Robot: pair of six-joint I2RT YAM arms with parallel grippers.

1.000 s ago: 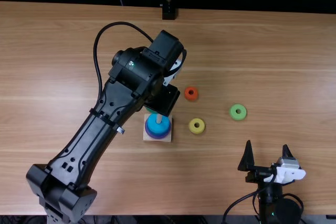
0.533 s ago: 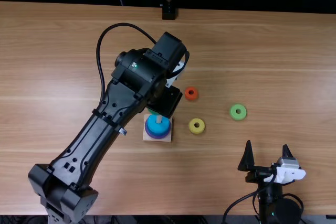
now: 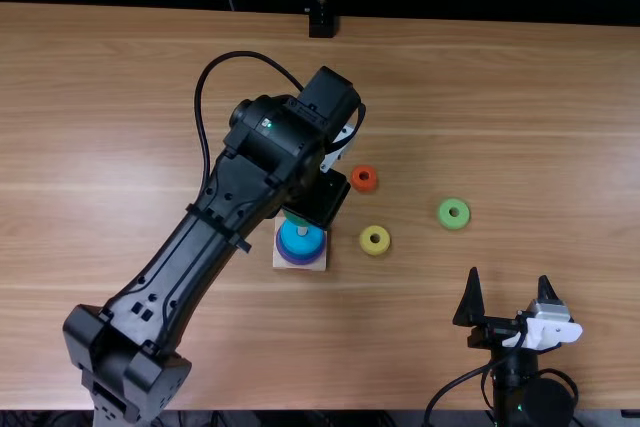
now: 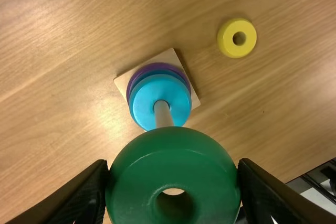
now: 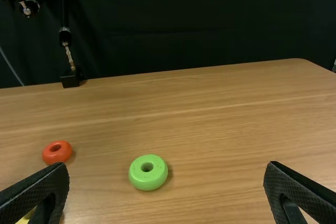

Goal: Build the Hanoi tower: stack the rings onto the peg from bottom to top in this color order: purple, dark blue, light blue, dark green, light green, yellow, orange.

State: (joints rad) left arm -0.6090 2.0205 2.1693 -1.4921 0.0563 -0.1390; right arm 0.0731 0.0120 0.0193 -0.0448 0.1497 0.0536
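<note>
My left gripper point(image 3: 318, 197) hangs over the far side of the peg base point(image 3: 318, 264); in the left wrist view the left gripper point(image 4: 173, 192) is shut on the dark green ring point(image 4: 173, 153). In that view the peg point(image 4: 163, 114) stands through the light blue ring point(image 4: 144, 98), with dark blue and the purple ring point(image 4: 157, 67) beneath. The yellow ring point(image 3: 374, 240), orange ring point(image 3: 364, 178) and light green ring point(image 3: 453, 214) lie loose to the right. At the lower right my right gripper point(image 3: 511, 297) is open; the right wrist view shows the right gripper point(image 5: 167, 192) with fingers wide apart.
A camera stand point(image 3: 321, 23) rises at the table's far edge. The left arm stretches diagonally from the lower left across the table point(image 3: 480, 127), left of the peg base. A dark curtain hangs behind.
The left arm has shifted slightly right and toward the table's near edge, carrying the dark green ring closer to the peg. The right arm and the loose rings have stayed still.
</note>
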